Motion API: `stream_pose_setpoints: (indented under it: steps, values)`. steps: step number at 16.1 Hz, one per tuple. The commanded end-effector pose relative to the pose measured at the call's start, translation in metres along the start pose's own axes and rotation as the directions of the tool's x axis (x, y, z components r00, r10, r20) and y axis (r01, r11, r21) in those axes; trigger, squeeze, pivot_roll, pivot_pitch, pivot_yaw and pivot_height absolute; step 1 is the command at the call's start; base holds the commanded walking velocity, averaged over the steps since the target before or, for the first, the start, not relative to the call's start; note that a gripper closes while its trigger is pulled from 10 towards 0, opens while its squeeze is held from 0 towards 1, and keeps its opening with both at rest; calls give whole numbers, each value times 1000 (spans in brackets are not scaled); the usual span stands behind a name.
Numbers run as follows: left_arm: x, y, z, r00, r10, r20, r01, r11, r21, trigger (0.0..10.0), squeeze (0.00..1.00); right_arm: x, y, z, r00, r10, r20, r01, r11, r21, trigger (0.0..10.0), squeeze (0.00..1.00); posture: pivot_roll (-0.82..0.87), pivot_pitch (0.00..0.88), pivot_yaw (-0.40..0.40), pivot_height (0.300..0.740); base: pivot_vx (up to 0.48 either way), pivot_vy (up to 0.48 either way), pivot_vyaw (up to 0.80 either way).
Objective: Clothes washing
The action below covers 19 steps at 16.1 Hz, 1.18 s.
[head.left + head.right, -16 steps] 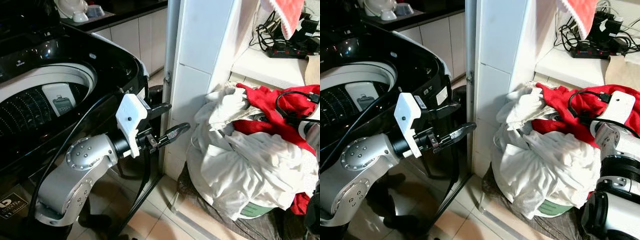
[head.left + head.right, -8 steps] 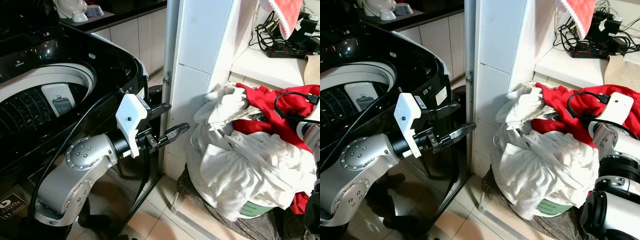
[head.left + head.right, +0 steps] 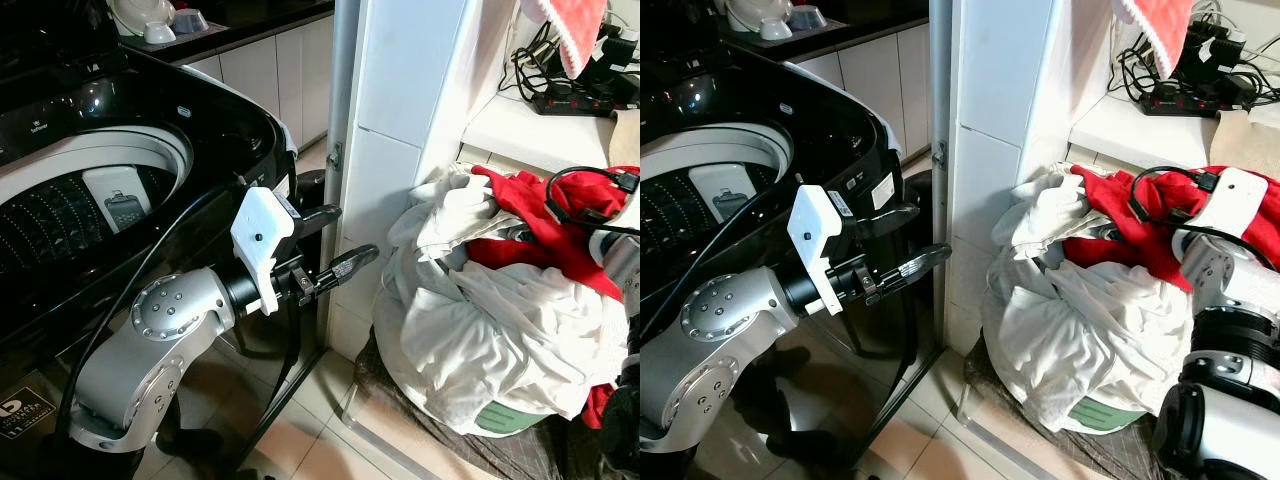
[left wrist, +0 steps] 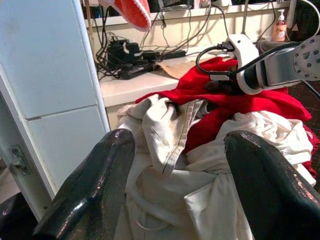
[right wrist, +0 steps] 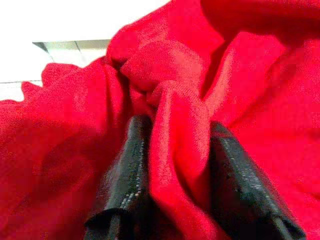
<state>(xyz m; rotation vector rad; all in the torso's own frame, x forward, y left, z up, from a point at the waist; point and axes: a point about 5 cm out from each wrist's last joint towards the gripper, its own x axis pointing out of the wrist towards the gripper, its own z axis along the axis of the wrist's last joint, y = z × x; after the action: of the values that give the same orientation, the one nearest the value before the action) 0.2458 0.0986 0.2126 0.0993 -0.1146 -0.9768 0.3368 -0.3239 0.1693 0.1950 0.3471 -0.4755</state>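
Observation:
A heap of laundry fills a green basket [image 3: 505, 415] on the floor to the right: white cloth [image 3: 480, 330] in front, a red garment [image 3: 540, 215] on top at the back. My right gripper [image 5: 180, 127] is buried in the red garment, its two black fingers shut on a fold of it; its white wrist [image 3: 1232, 200] rises over the heap. My left gripper [image 3: 345, 240] hovers open and empty in front of the black top-loading washing machine [image 3: 215, 110], whose lid is up and whose drum [image 3: 60, 215] is exposed. It points toward the heap.
A white tiled pillar [image 3: 400, 130] stands between machine and basket. Behind the heap, a low ledge carries power strips and tangled cables [image 3: 575, 85], with a red towel [image 3: 575, 30] hanging above. A dark mat [image 3: 420, 430] lies under the basket. Bowls [image 3: 150, 20] sit on the far counter.
My right wrist has risen a little; the heap and the green basket look much as before. The left arm has stayed still.

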Motion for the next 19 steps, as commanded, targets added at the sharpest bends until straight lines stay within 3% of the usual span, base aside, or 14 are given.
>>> stream_pose_setpoints:
  steps: [1, 8, 13, 15, 16, 17, 18, 19]
  values:
    - [0, 0, 4, 1000, 2, 3, -3, 1000, 23, 10000, 0, -3, 1, 2, 1000, 6, 7, -6, 1000, 11, 0, 0, -11, 5, -7, 740, 0, 0, 0]
    - [1, 2, 4, 1000, 19, 10, -19, 1000, 23, 10000, 0, -11, 8, 4, 999, 35, 27, -35, 999, 14, 0, 0, -14, 5, -1, 740, 0, 0, 0]
    - [2, 10, 4, 995, 97, 25, -97, 995, 20, 10000, 0, -29, 30, 37, 976, 146, 164, -153, 988, 32, 0, 0, -22, 0, 1, 740, 0, 0, 0]
    - [4, 22, 7, 978, 200, 56, -202, 979, 31, 10000, 0, -40, 44, 51, 955, 223, 195, -227, 974, -1, 0, 0, -29, 0, 0, 740, 0, 0, 0]
    - [4, 36, 16, 946, 304, 115, -308, 951, 18, 10000, 0, -55, 68, 59, 908, 366, 203, -357, 931, -79, 0, 0, -30, 0, 0, 740, 0, 0, 0]
    - [4, 47, 27, 912, 366, 183, -375, 927, 12, 10000, 0, -72, 94, 60, 836, 521, 170, -496, 852, -169, 0, 0, -36, 0, 3, 740, 0, 0, 0]
    - [7, 52, 38, 898, 379, 225, -398, 916, 45, 10000, 0, -96, 127, 51, 719, 688, 103, -658, 720, -221, 0, 0, -37, 0, 2, 740, 0, 0, 0]
    - [11, 51, 47, 897, 359, 259, -384, 922, 54, 10000, 188, -119, 156, 44, 586, 808, 62, -785, 585, -202, 0, 0, -37, 0, -5, 740, 0, 0, 0]
